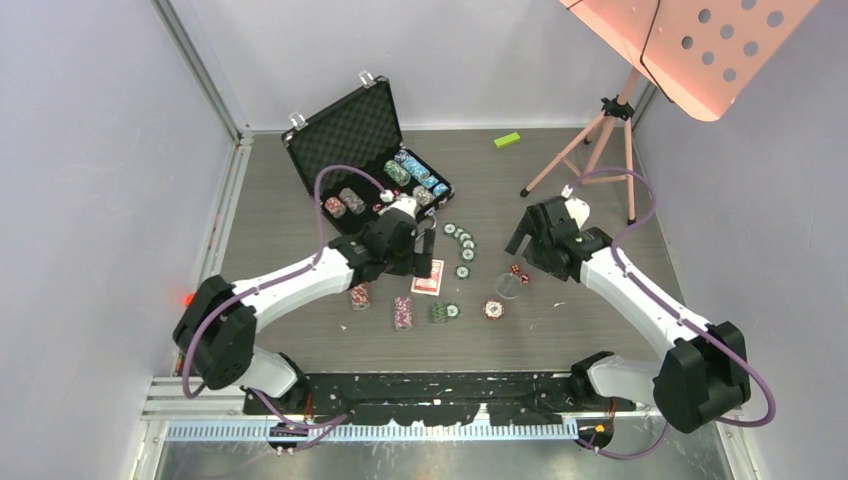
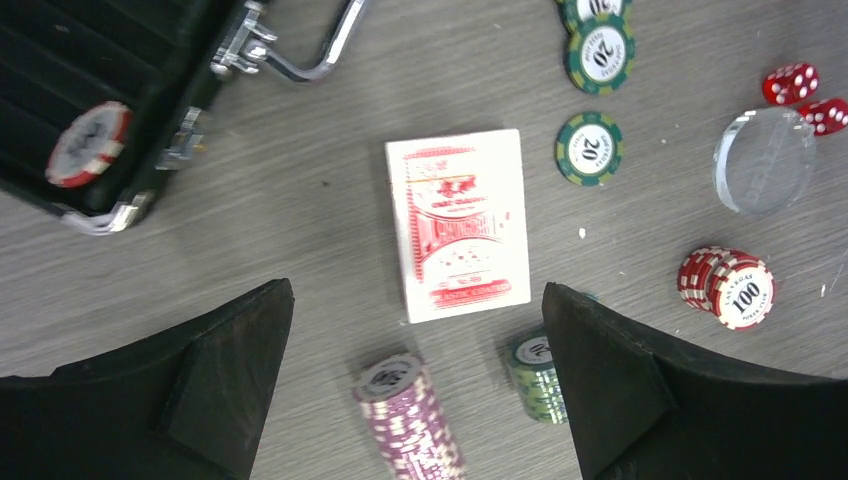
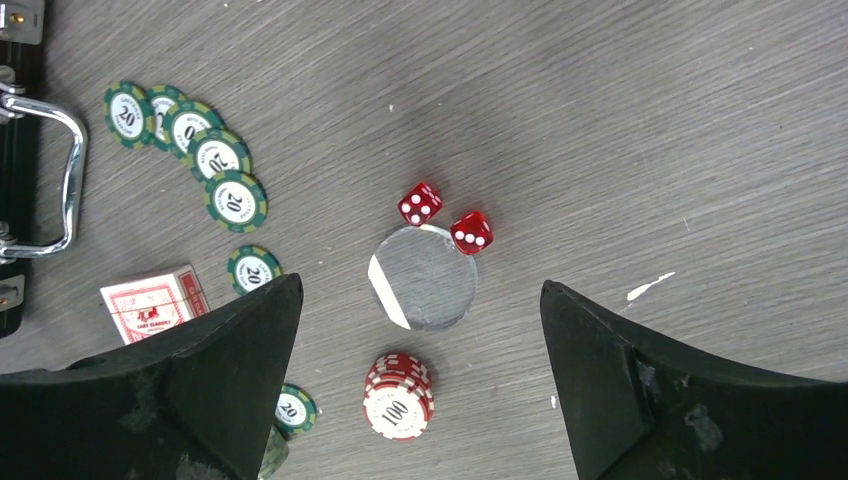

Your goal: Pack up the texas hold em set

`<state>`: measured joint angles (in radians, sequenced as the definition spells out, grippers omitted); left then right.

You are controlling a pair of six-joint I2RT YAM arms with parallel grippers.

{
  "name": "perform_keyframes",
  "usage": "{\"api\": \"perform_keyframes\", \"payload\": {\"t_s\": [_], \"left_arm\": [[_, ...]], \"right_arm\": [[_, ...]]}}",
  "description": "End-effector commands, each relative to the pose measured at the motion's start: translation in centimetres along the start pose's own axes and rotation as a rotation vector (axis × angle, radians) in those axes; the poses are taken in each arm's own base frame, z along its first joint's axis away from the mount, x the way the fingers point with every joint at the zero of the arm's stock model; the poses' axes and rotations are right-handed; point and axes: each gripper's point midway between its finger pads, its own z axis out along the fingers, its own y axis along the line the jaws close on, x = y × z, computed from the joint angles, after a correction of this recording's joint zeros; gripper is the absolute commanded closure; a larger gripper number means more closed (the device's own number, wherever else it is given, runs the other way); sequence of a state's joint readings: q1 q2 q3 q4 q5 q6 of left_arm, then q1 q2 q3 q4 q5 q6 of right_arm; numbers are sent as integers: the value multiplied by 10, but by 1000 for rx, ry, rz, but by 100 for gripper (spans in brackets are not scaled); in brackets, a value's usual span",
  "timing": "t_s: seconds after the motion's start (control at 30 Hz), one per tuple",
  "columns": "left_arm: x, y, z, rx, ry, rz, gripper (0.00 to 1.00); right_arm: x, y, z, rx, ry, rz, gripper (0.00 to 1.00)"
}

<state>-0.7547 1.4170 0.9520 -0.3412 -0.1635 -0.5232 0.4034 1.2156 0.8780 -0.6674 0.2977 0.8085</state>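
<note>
The black briefcase [image 1: 345, 135] lies open at the back with chip stacks in its foam tray. On the table in front lie the red-backed card deck [image 2: 460, 225], a purple chip stack [image 2: 405, 410], a green stack [image 2: 535, 375], a red stack [image 3: 400, 395], loose green chips [image 3: 215, 155], two red dice [image 3: 420, 203] and a clear round disc [image 3: 425, 280]. My left gripper [image 2: 416, 290] hangs open above the deck's far edge, holding nothing. My right gripper [image 3: 420, 283] is open and empty above the disc and the red stack.
A small green block [image 1: 507, 140] lies at the back, right of the case. A pink tripod stand [image 1: 600, 140] with a perforated pink board [image 1: 700, 40] stands at the back right. Another chip stack [image 1: 360, 296] sits near the left arm. Walls close the left and right sides.
</note>
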Motion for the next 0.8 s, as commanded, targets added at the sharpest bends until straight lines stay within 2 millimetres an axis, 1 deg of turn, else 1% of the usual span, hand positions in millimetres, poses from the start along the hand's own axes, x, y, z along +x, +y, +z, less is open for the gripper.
{"api": "perform_keyframes", "payload": {"t_s": [0.0,0.07,0.13,0.2,0.27,0.37,0.4,0.53,0.63,0.77], "left_arm": [[-19,-34,7,-19,-84,-20,0],[-16,-44,14,-25,-78,6,0],[-13,-48,21,-34,-62,10,0],[-6,-47,31,-61,-32,17,0],[-3,-49,37,-63,-9,31,0],[6,-48,48,-86,25,68,0],[8,-48,50,-95,33,76,0],[15,-43,58,-142,57,107,0],[19,-42,63,-153,71,113,1],[26,-40,66,-166,89,112,4]], "right_arm": [[-13,7,-9,-66,-61,2,4],[-13,7,-12,-75,-67,-2,4],[-13,7,-14,-84,-70,-10,3],[-13,8,-17,-102,-70,-18,3],[-11,14,-22,-158,-65,-38,3],[-9,16,-26,-203,-80,-37,3],[-12,18,-30,-221,-95,-31,3],[-15,16,-35,-229,-122,-27,3],[-17,14,-36,-227,-130,-27,3],[-16,13,-34,-219,-128,-28,3]]}}
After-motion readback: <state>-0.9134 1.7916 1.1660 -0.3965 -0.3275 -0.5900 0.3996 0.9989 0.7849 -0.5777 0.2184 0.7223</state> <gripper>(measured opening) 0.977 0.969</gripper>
